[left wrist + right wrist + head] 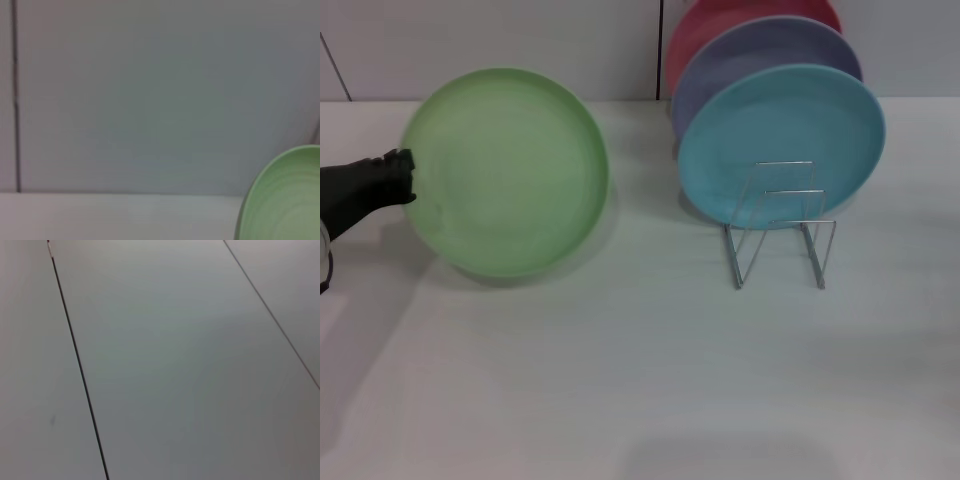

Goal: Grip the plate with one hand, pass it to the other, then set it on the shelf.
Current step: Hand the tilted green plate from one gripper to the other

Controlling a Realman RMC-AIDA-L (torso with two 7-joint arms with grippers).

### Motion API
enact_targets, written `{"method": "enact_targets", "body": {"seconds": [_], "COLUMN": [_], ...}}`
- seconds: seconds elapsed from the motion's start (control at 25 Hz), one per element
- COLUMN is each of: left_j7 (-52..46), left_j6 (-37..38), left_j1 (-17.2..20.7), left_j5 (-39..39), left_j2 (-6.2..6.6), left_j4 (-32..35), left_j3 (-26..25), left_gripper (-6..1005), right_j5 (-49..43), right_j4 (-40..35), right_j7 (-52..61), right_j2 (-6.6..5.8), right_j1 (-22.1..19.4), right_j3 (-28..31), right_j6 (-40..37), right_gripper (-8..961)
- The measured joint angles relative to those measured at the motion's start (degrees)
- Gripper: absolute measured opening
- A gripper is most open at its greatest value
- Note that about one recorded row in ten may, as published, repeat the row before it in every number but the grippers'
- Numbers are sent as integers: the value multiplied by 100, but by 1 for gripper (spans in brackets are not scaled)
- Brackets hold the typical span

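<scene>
The round, pale green matte plastic plate (pixel 506 170) stands tilted up on the left half of the white table (pixel 640 380), its face turned toward the head camera and its lower rim at or just above the tabletop. The black left gripper (pixel 405 172) reaches in from the left edge and meets the plate at its left rim, about mid-height; its fingers (pixel 400 160) are closed narrowly on that rim, holding the plate up. In the left wrist view only a curved slice of the green plate (pixel 285 200) shows, against a pale panelled wall.

Well apart to the right stands the small silver wire rack (pixel 782 225), its bent loops upright on the table. Three plates already lean in it on edge: a turquoise-blue plate (pixel 782 140) in front, a lavender plate (pixel 760 50) just behind it and a red plate (pixel 720 15) at the back. Between the green plate and the rack lies bare table.

The right gripper appears in no view; its wrist camera shows only wall panels.
</scene>
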Motion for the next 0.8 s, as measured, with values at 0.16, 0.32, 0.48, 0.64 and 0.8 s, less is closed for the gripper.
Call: {"method": "enact_targets", "body": {"seconds": [0.16,0.32,0.48,0.64,0.8], "left_j7": [962,1079,1094,1025,299], "left_j6": [888,1400,2462,3597,5030], "left_j1": [-12,-79,-109,-92,-112], "left_j5": [-838,-885,-579,-144,811], "left_j2": [-3,-1,12,17,28], "left_j4": [320,390,262,142,377], "left_j3": [411,625,1089,1712,2509], "left_gripper": [38,37,35,34,34], "right_j5": [-6,-8,-9,-9,-9], "right_j4": [0,0,0,7,9], "right_j7": [-51,-64,-67,-76,-77], "right_j2": [4,1,-11,-46,-60], "right_j1": [-15,-16,-9,20,29], "right_j3": [-47,-50,-50,-45,-41], "right_j6": [-28,11,111,262,308], "right_gripper": [637,637,638,637,637]}}
